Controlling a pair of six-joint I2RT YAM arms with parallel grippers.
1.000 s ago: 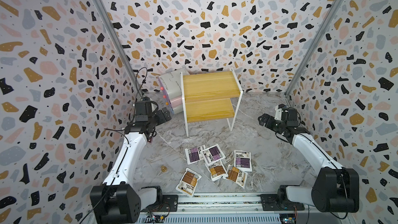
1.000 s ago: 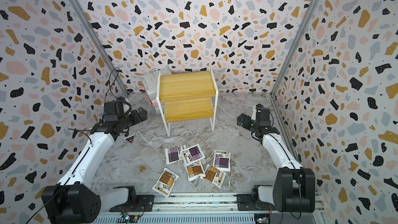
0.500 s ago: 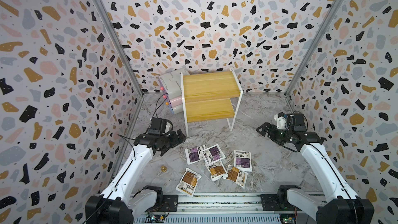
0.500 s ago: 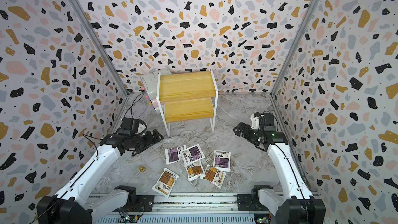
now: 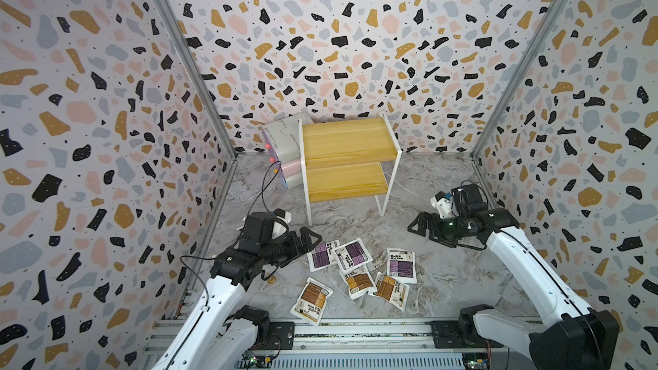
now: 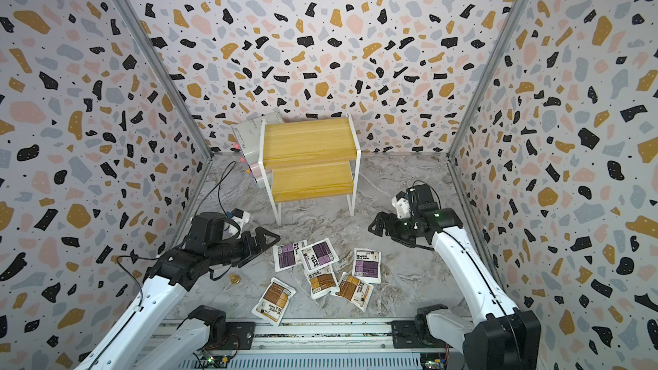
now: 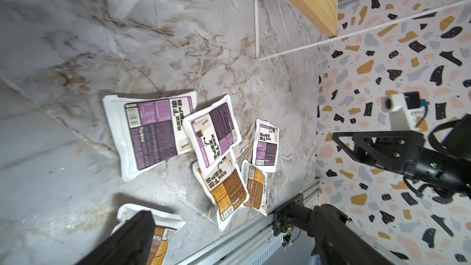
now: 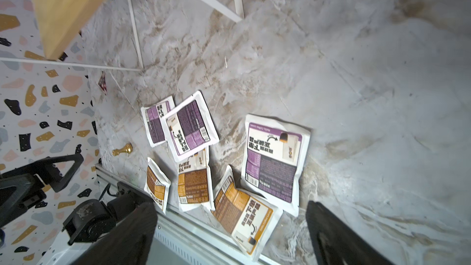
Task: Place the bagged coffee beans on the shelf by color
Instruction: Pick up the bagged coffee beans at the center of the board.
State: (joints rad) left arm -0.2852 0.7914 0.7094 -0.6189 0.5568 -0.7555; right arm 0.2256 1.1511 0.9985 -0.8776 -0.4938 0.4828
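Well, the biggest thing before me is the grey marbled table top (image 5: 427, 186), closed in by speckled walls. At its back stands the small two-tier shelf (image 5: 347, 138) with yellow wood-grain boards and thin white metal legs, seen in both top views (image 6: 308, 140). Stacked white and pink boxes (image 5: 285, 147) lean just beside it, on its left.

Next, the two white arms reach in from the front rail. The left gripper (image 5: 313, 242) has its black jaws wide apart and carries nothing; it hangs just beside the nearest purple pouch. The right gripper (image 5: 422, 233) is also spread and free of load, and it hovers near the shelf's right front leg, apart from the pouches.

All six flat white pouches of coffee beans lie on the table top in front of the shelf. One purple-labelled pouch (image 5: 352, 254) overlaps a second purple pouch (image 5: 322, 256) and a brown-orange pouch (image 5: 360, 281). The third purple pouch (image 5: 401, 265) lies just beside another brown-orange pouch (image 5: 390, 288). The last brown-orange pouch (image 5: 312, 300) lies alone, nearest the rail.

Smallest is a brass pawn-shaped piece (image 5: 272, 281), standing upright below the left gripper in a top view.
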